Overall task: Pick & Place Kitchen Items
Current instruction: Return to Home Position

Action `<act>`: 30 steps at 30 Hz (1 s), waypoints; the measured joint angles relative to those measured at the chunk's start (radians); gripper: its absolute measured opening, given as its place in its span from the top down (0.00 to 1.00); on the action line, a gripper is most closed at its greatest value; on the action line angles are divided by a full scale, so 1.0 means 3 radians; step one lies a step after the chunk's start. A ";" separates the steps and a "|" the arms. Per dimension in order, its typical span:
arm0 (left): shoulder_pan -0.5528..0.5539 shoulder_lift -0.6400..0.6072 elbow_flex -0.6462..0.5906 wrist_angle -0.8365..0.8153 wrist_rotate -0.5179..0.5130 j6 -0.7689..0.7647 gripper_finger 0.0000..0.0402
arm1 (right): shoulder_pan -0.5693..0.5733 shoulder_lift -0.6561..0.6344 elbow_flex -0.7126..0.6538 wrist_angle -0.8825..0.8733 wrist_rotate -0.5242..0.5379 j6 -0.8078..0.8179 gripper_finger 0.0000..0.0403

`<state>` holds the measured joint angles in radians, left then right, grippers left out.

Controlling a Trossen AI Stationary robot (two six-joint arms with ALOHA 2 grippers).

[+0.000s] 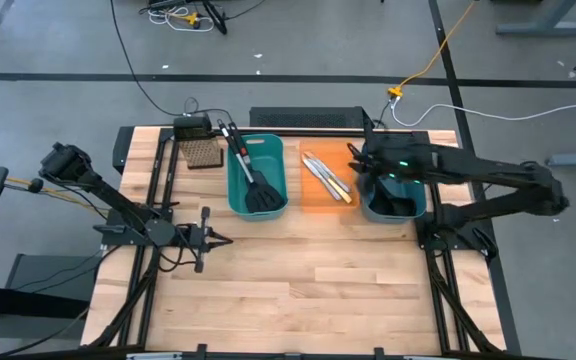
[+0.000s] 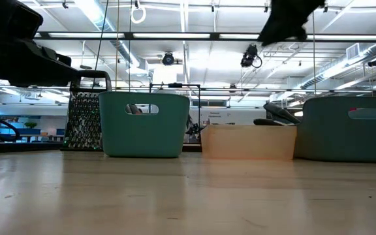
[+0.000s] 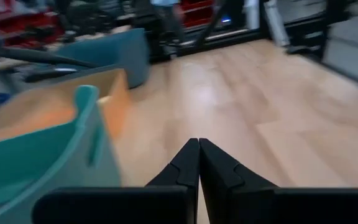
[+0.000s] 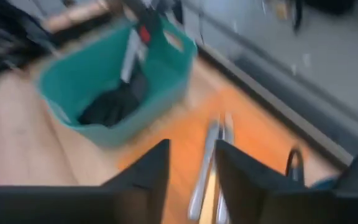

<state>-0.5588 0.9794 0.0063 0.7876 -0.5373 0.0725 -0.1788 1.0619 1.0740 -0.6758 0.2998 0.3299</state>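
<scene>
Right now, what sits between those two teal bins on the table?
The orange bin, holding table knives, fills the gap between the left teal bin and the right teal bin. The high view shows it best.

No lettering, numbers or brand marks can be read anywhere. A red spot [image 2: 353,111] on the teal bin [image 2: 344,140] beside the right gripper [image 4: 192,155] may be a label.
</scene>
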 joint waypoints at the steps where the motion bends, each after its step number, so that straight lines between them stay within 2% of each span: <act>1: 0.0000 0.0000 0.0000 0.0000 -0.0084 0.0050 0.97 | 0.0096 -0.0114 -0.0010 0.0050 0.0067 -0.0096 0.71; 5: 0.0001 -0.0050 0.0000 0.0003 -0.0304 0.0253 0.97 | 0.0421 -0.0570 -0.0197 0.0428 0.0166 -0.0430 0.91; 7: 0.0002 -0.0129 0.0000 0.0024 -0.0369 0.0417 0.97 | 0.0536 -0.0785 -0.0356 0.0651 0.0136 -0.0574 0.97; 13: 0.0010 -0.0648 0.0004 -0.0024 -0.0443 0.0923 0.98 | 0.0736 -0.1354 -0.0945 0.1249 0.0057 -0.0773 0.93; 17: 0.0144 -0.1117 0.0147 -0.0691 -0.0536 0.1087 0.99 | 0.0795 -0.1628 -0.1313 0.1492 -0.0042 -0.0868 0.95; 19: 0.0268 -0.1378 0.0241 -0.1070 -0.0395 0.1093 0.99 | 0.0808 -0.1757 -0.1492 0.1656 -0.0173 -0.0944 0.98; 23: 0.0645 -0.1889 0.0394 -0.1697 0.0256 0.1012 0.99 | 0.0810 -0.1946 -0.1798 0.2048 -0.0460 -0.1107 0.98; 30: 0.1443 -0.2284 0.0382 -0.2208 0.1134 0.0656 1.00 | 0.0809 -0.2141 -0.2189 0.2468 -0.0604 -0.1170 0.99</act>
<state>-0.1259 0.2943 0.1209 0.1252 -0.1971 0.2692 0.0639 0.4196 0.4175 0.0648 0.1186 -0.0210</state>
